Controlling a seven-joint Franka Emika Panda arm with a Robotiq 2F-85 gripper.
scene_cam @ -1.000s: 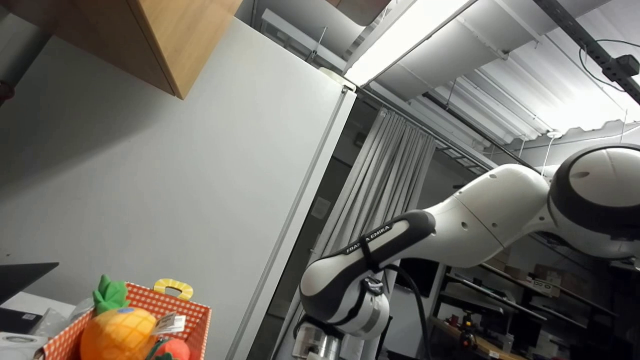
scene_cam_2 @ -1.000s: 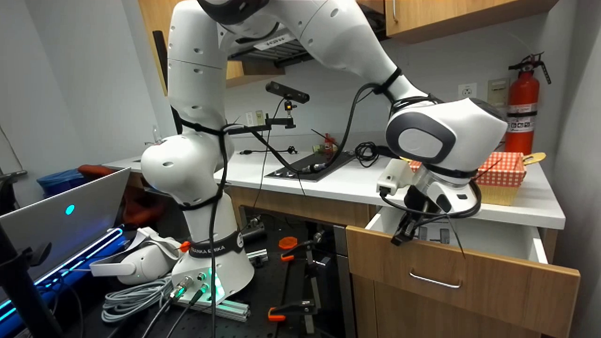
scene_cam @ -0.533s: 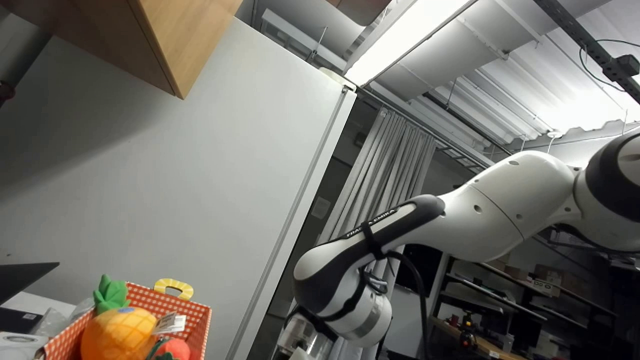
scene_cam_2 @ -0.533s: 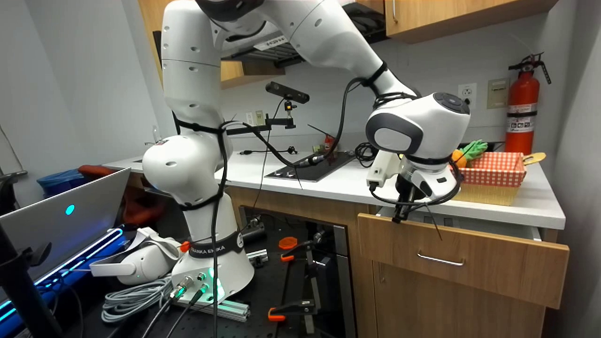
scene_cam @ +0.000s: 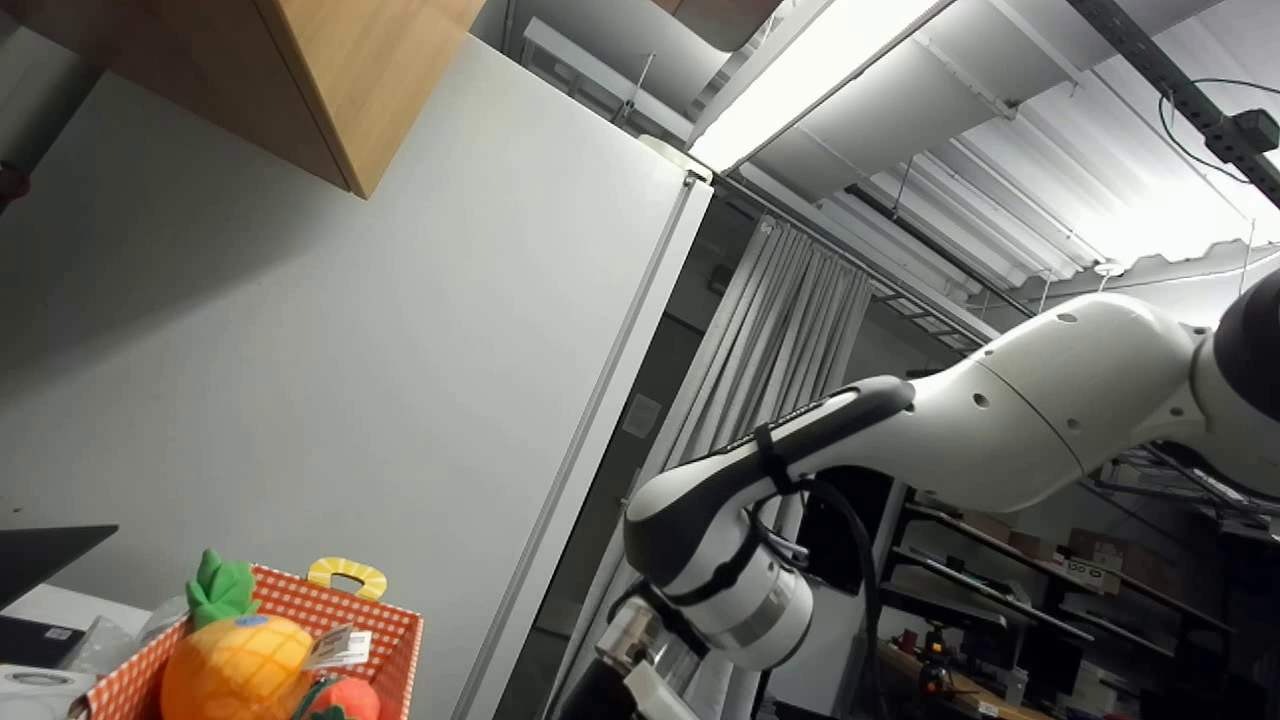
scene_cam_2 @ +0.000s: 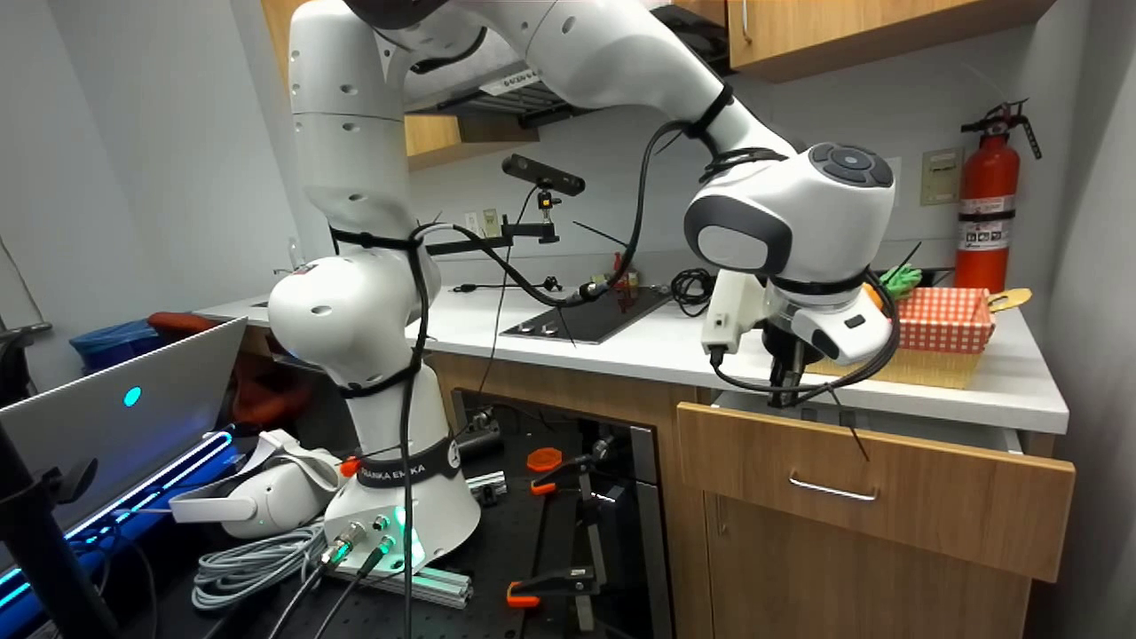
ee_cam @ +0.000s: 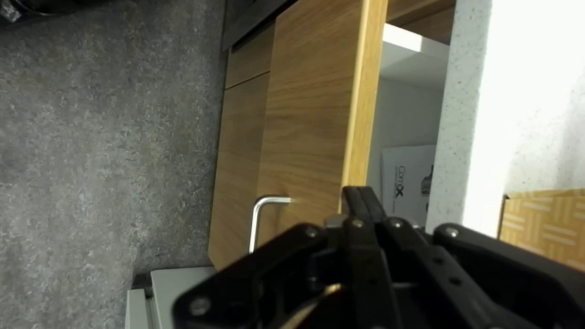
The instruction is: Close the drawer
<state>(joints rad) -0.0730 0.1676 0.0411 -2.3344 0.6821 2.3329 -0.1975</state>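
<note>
1. Closing the drawer (scene_cam_2: 941,519) is the step in hand; judged by the gap, it is incomplete. The drawer stands part-way out beneath the front edge of the white worktop (scene_cam_2: 1021,364).

2. Gripper (ee_cam: 360,191) status: its two tips meet with no visible gap, and nothing is held. In the wrist view the tips line up with the top edge of the wooden front panel (ee_cam: 315,105); contact cannot be confirmed.

3. Next move (judgement): bring the gripper clear of the top edge to the outer face of the front panel, lower it near the bar handle (scene_cam_2: 832,490), then push squarely toward the base cabinet (scene_cam_2: 825,577) until the panel seats. No grasp is required.

4. Caution (judgement): tips lowered on the inner side would obstruct closure. An off-centre push may skew the drawer.

5. Drawer contents: a white printed item (ee_cam: 406,183) is visible inside; booklet or box cannot be told.

6. Surface: the worktop carries a black cooktop (scene_cam_2: 595,321), a coiled black cable (scene_cam_2: 692,291) and a woven basket (scene_cam_2: 927,368) with red-and-white gingham lining. A plush pineapple (scene_cam: 235,665) sits in the basket.

7. Room: a red fire extinguisher (scene_cam_2: 987,195) rises behind the basket. Grey curtains (scene_cam: 790,310) hang in an exterior view. A white VR headset (scene_cam_2: 280,488) lies beside the robot base (scene_cam_2: 444,524), with an open laptop (scene_cam_2: 133,390) near it.
</note>
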